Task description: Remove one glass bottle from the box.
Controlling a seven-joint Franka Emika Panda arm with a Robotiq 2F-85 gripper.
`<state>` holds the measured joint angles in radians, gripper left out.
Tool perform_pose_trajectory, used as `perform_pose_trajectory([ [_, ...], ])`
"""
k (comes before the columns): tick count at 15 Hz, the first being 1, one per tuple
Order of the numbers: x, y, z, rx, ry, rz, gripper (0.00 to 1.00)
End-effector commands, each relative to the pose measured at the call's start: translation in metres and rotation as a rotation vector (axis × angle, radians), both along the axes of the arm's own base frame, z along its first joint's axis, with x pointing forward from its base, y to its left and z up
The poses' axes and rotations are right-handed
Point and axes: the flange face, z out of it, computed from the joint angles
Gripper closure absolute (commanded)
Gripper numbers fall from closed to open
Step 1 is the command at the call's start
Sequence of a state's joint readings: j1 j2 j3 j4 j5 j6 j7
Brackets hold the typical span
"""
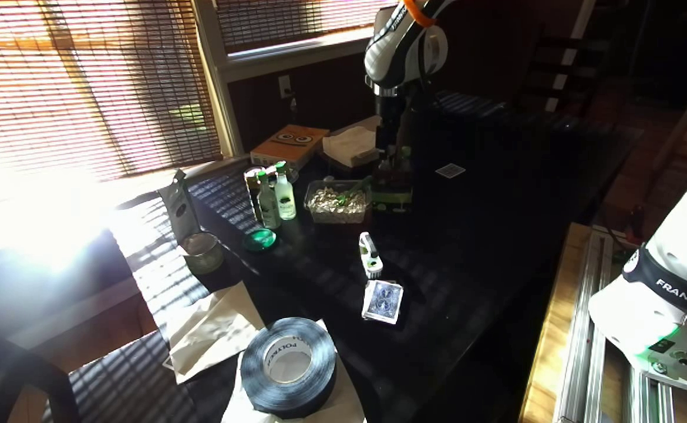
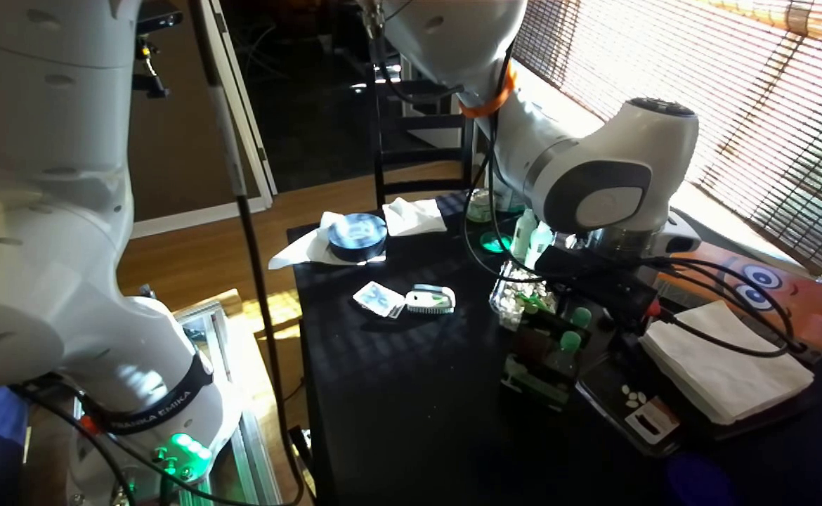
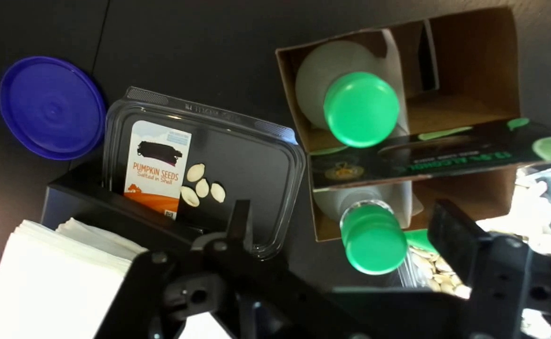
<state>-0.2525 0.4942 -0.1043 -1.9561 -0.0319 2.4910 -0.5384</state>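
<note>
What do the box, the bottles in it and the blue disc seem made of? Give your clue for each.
Box: cardboard, matte brown inside, printed panel; thin walls and dividers suggest it.
Bottles: probably glass, pale and smooth, glinting at one clear neck; plastic is possible.
Blue disc: likely plastic, smooth, with a moulded-looking rim.

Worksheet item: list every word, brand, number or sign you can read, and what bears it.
"FRANKA EMIKA": robot's black band.
"PUMPKIN SEEDS Salted in Shell": white-and-orange label on clear plastic packaging.
"ALCOHOL", upside down: box; number beside it blurred.
"POLYK": inside tape roll; ending unclear.
Too small: loose bottles' labels, upper-arm lettering.
</note>
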Motion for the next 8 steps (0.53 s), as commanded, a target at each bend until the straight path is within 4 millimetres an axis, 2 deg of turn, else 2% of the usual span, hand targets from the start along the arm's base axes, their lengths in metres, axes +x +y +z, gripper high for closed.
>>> perform_pose_trajectory([
  [1,-0.0019,0.0013,0.0054,-0.005,0.006,-0.013,0.35],
  [8,-0.0015,0.0009,0.0092,0.005,0.008,-0.016,0.85],
])
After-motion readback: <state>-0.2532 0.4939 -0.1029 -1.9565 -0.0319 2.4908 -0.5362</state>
